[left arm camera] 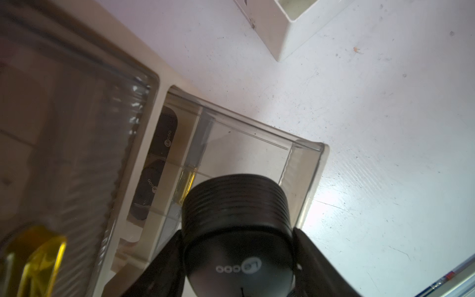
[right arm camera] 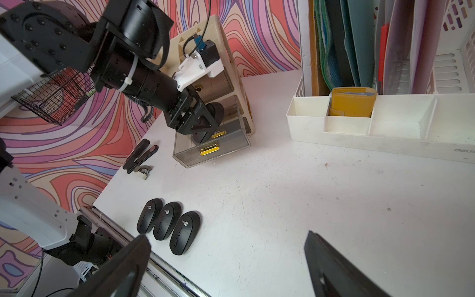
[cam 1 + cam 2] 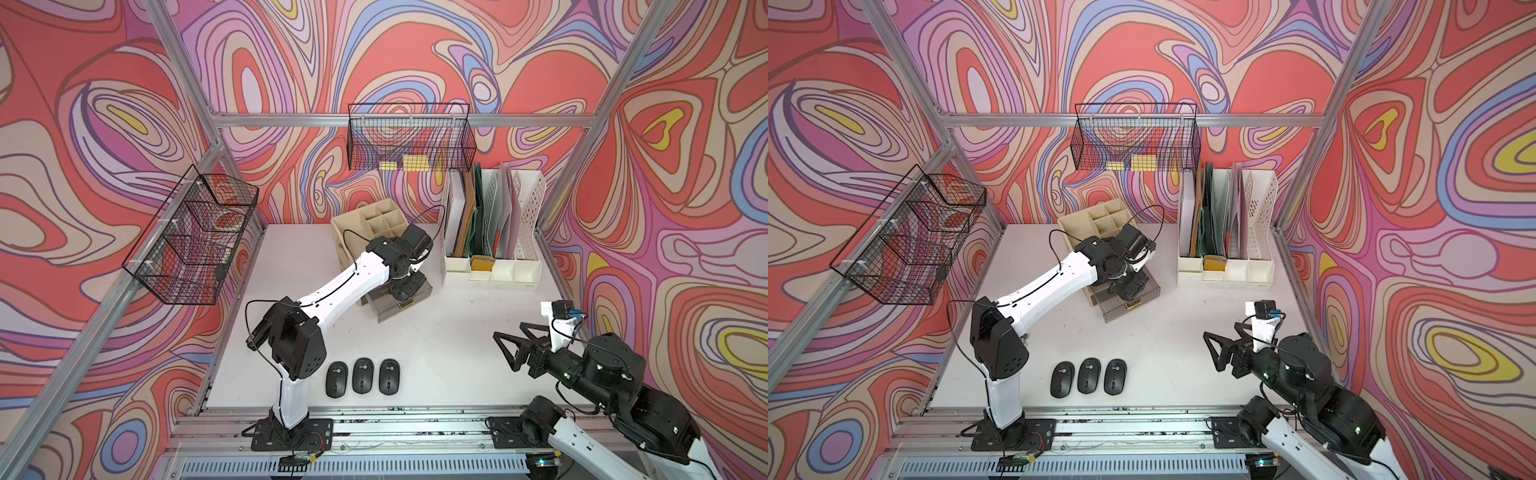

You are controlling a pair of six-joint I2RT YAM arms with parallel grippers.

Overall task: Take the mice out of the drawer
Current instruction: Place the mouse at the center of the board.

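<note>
The left gripper (image 1: 236,232) holds one black mouse (image 1: 237,213). Its two fingers (image 1: 159,267) press on the sides of the mouse, about half open around it. The mouse hangs just above the clear drawer (image 1: 305,180), which is pulled out of a cream box (image 3: 353,232) near the back edge of the worktop (image 3: 457,332). Two more mice (image 1: 165,133) lie at the back of the drawer, under the box. Three mice (image 3: 363,375) lie side by side in a row near the front edge of the worktop. The right gripper (image 3: 515,338) is spread wide with nothing in it. It hovers over the worktop near the right edge, well apart from the mice.
</note>
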